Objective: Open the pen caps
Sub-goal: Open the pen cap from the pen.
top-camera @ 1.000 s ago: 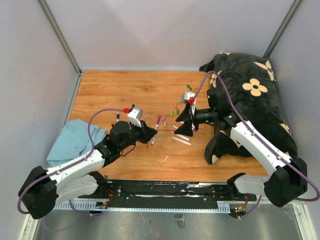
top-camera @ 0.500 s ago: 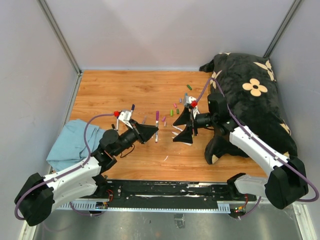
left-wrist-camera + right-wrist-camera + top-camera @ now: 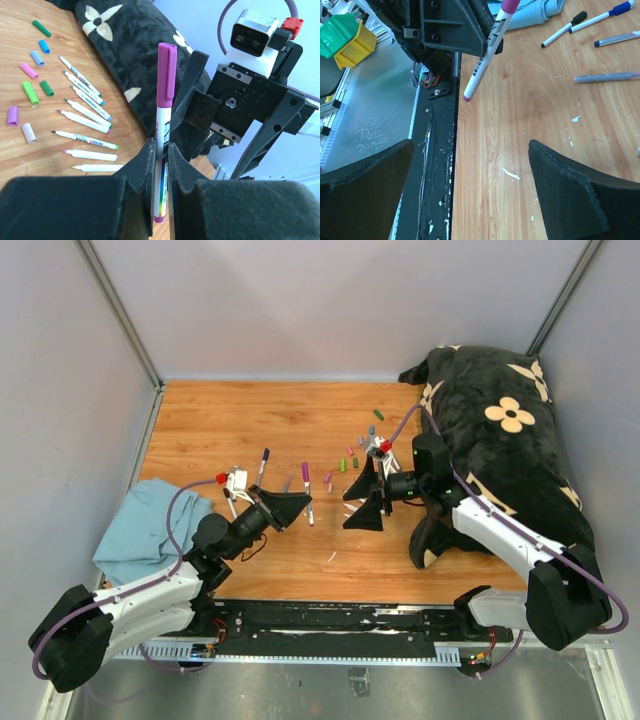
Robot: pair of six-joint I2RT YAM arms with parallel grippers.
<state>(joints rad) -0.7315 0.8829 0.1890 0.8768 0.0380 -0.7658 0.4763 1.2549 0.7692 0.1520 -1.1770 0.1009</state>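
One second on, left hand (image 3: pixel 160 150) pinches the purple-capped pen (image 3: pixel 164 95); right hand (image 3: pixel 470 147) has spread wider.

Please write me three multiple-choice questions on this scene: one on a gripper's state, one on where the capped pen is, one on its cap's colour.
1. The right gripper is: A. fully shut B. wide open, empty C. out of view
2. The capped pen is: A. lying loose, untouched B. clamped in the left gripper C. in the right gripper
3. Its cap is: A. yellow B. orange C. magenta-purple
1 B: jaws far apart, nothing between. 2 B: the left jaws pinch it. 3 C: the left wrist view shows it.
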